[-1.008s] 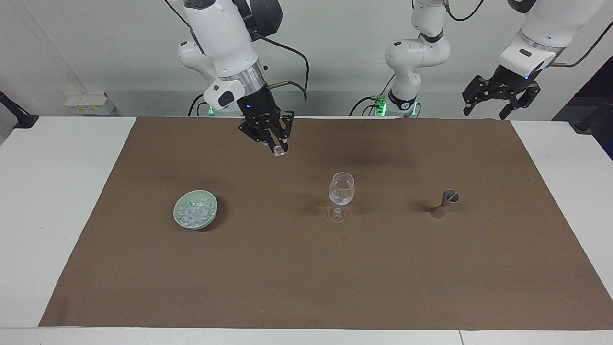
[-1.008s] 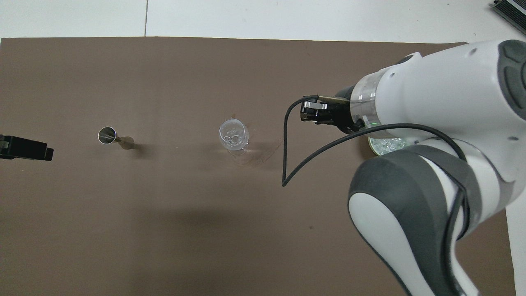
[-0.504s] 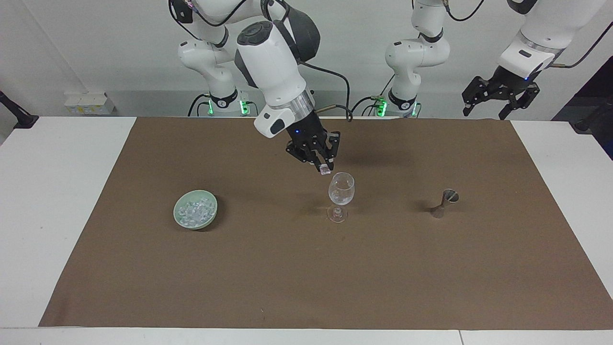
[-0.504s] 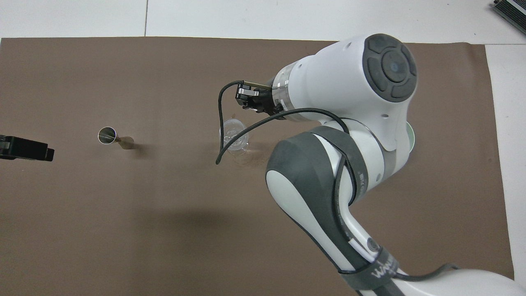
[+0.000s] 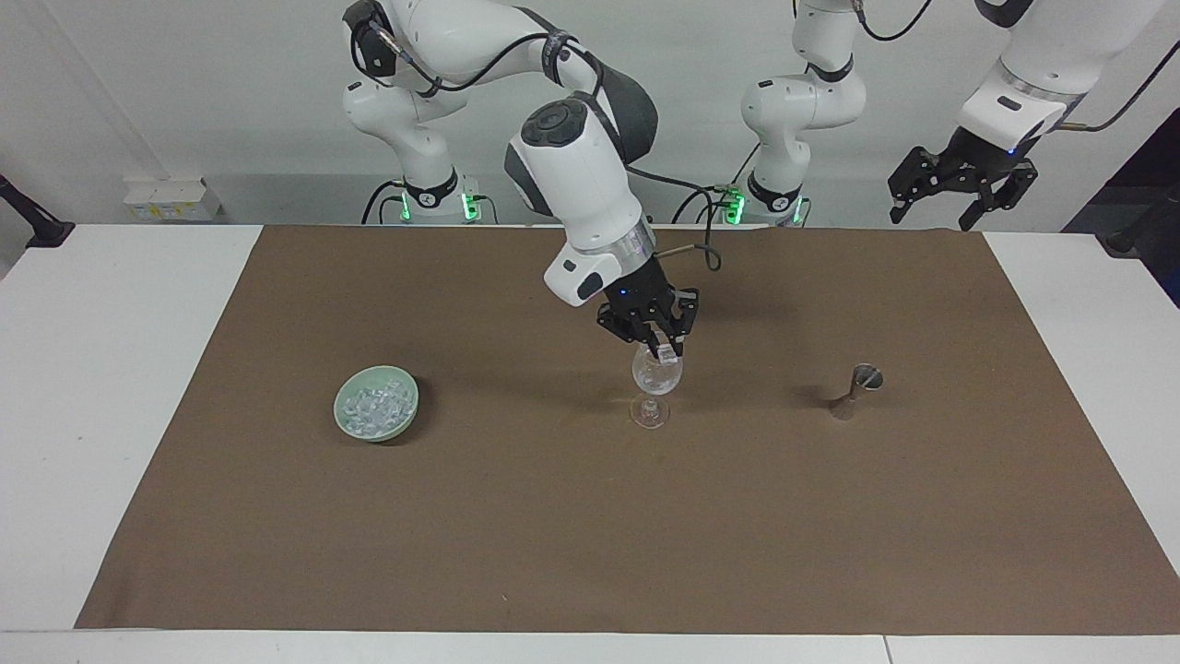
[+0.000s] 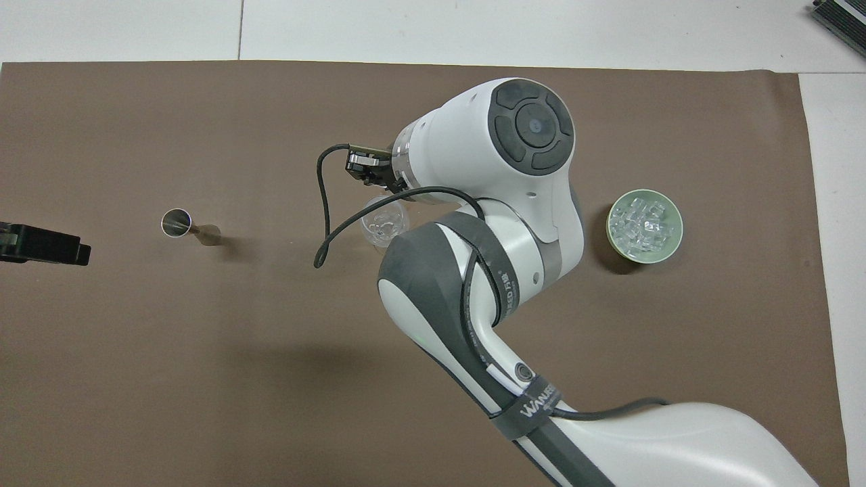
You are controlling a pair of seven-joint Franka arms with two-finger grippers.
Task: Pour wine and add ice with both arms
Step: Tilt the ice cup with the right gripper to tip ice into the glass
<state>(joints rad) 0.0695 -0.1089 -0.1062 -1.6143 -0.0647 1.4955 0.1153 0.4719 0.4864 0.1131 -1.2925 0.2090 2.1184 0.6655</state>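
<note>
My right gripper hangs just over the rim of the clear wine glass, shut on one small chunk of ice. In the overhead view the right arm's wrist covers those fingers, and the wine glass shows beside it. More ice fills a pale green dish toward the right arm's end, also seen as ice from above. My left gripper waits open and raised at the left arm's end of the table. No wine shows in any view.
A small metal jigger stands on the brown mat between the glass and the left arm's end; from above the jigger is beside the left gripper's tip. White table borders the mat.
The right arm has swung from the dish end toward the middle and come down, carrying the ice chunk to just over the wine glass. The left arm has stayed put.
</note>
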